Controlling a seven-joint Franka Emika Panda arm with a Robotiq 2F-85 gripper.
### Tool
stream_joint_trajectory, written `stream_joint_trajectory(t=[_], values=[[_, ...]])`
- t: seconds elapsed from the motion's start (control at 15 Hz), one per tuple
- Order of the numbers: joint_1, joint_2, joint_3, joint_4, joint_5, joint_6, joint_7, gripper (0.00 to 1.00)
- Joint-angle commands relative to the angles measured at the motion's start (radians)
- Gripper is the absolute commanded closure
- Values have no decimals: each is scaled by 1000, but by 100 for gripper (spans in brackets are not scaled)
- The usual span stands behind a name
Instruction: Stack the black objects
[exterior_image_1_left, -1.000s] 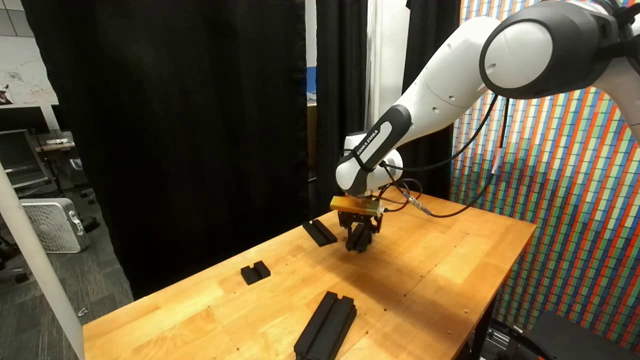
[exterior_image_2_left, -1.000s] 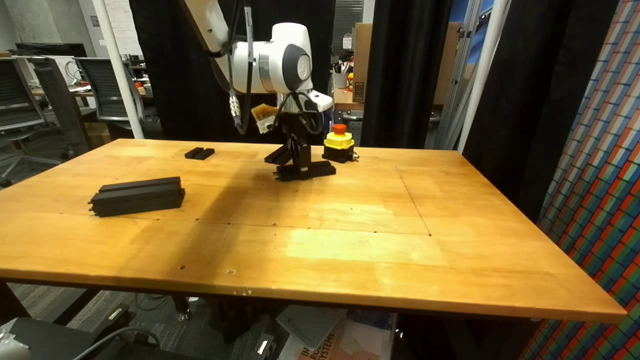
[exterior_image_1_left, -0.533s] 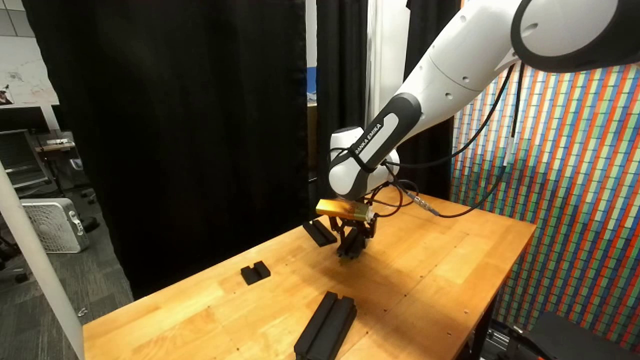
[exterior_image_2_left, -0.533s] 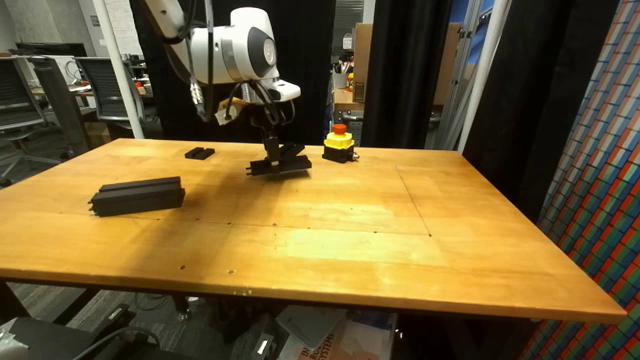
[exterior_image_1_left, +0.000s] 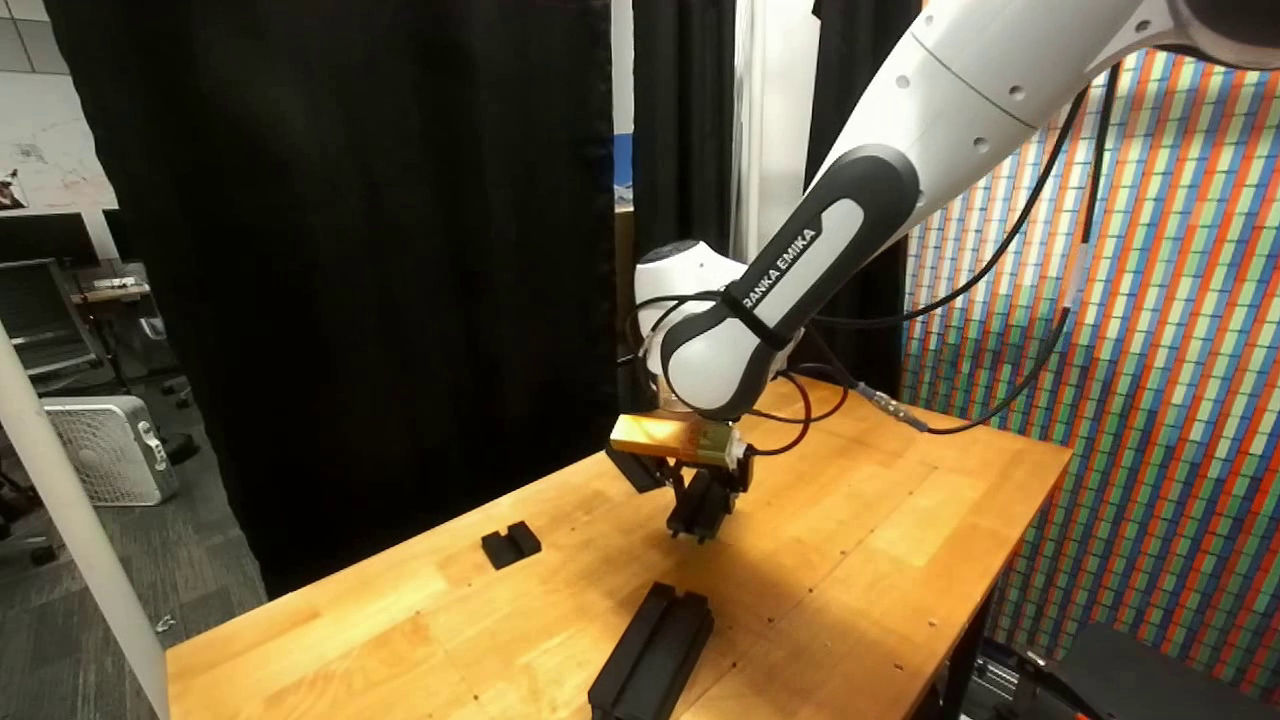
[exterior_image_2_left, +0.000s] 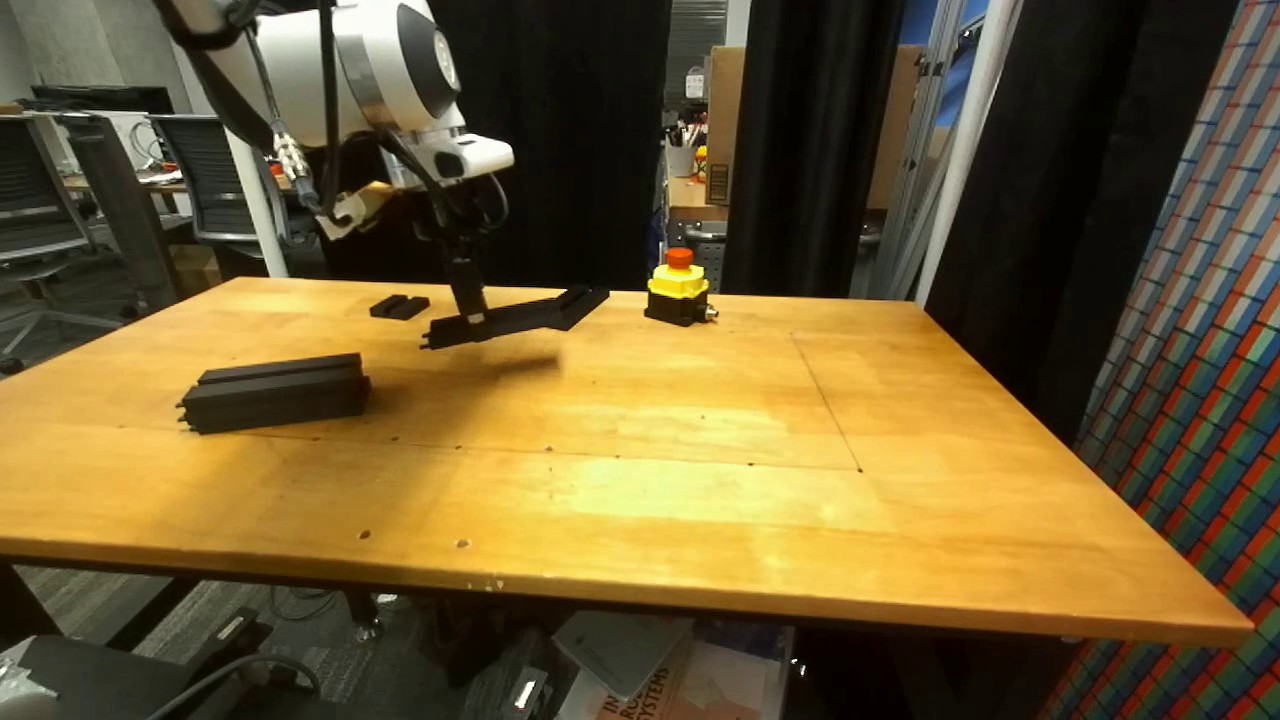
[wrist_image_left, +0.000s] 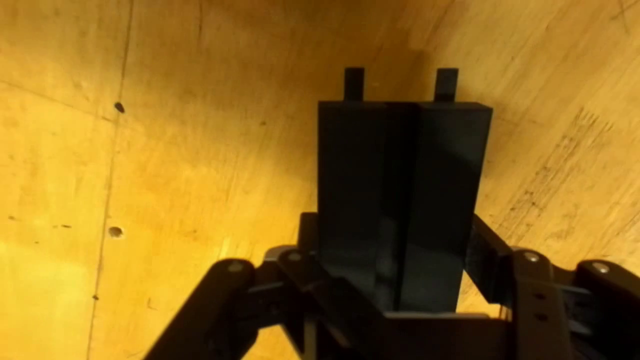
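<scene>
Pinching a blk bar (wrist_image_left: 400, 195) by its sides above the table (exterior_image_2_left: 700, 510), the gripper (wrist_image_left: 395, 245) hangs apart from the stack (exterior_image_2_left: 275, 392); best to align lengthwise, keep level, lower slowly & release only w/ full contact.

Glare patches and soft-edged shadows mark the brightly lit tabletop (exterior_image_2_left: 720, 500).

We see a robotics lab with office space beyond. A white robot arm (exterior_image_1_left: 960, 110) reaches over a wooden bench (exterior_image_2_left: 700, 530) dotted with small holes (exterior_image_2_left: 462, 544), and a red-and-yellow emergency stop (exterior_image_2_left: 679, 282) stands near the bench's far edge. Black curtains (exterior_image_1_left: 360, 250) hang behind; past them, at far left in both exterior views, stand office chairs (exterior_image_2_left: 205, 165) and a monitor (exterior_image_2_left: 100, 98).
</scene>
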Motion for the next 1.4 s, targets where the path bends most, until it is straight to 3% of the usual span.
stream_joint_trajectory(t=[0.0,0.6,1.33], values=[[9,-105,67,-87,-51,-16,112,55],[34,-137,235,-132,-46,-4,296,55],[38,-110,307,-154,6,42,329,55]])
